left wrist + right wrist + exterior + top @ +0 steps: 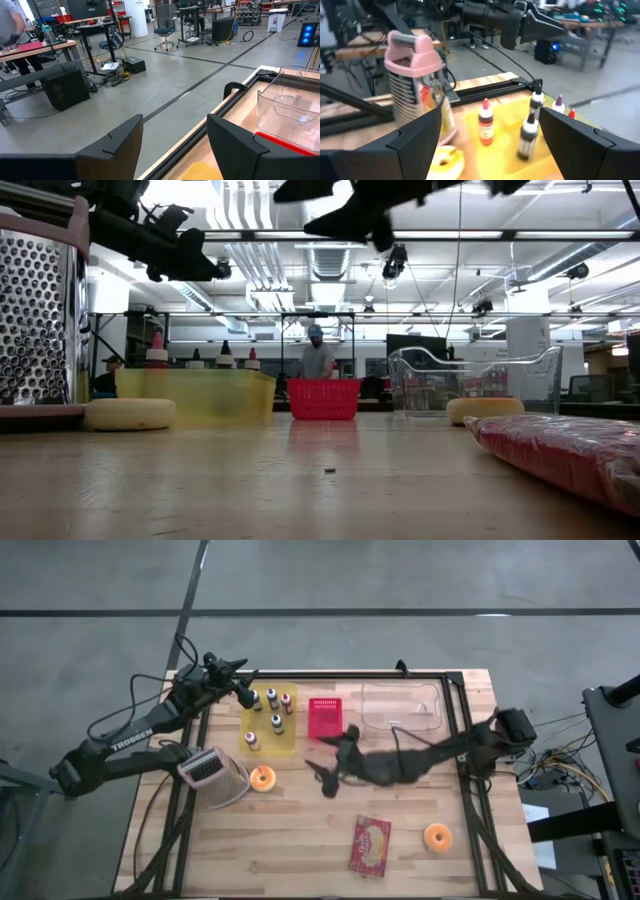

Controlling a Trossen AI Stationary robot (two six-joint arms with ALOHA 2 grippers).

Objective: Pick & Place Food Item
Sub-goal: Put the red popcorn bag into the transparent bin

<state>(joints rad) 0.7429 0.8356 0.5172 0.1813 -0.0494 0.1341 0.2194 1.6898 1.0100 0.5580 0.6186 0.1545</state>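
Right gripper: jaws spread wide, nothing between them, raised above the middle of the table.
Left gripper: jaws apart, empty, above the far-left corner beside the yellow tray.
Donut, left: orange ring with a pale centre, flat on the wood, just right of the grater, near the tray's near edge.
Donut, right: same orange ring, near-right part of the table, right of the red packet.
Right arm: reaches from the right edge leftward across the centre, near the red basket.
Left arm: stretched from the left side toward the far edge.
Clear container: far side, right of the basket.
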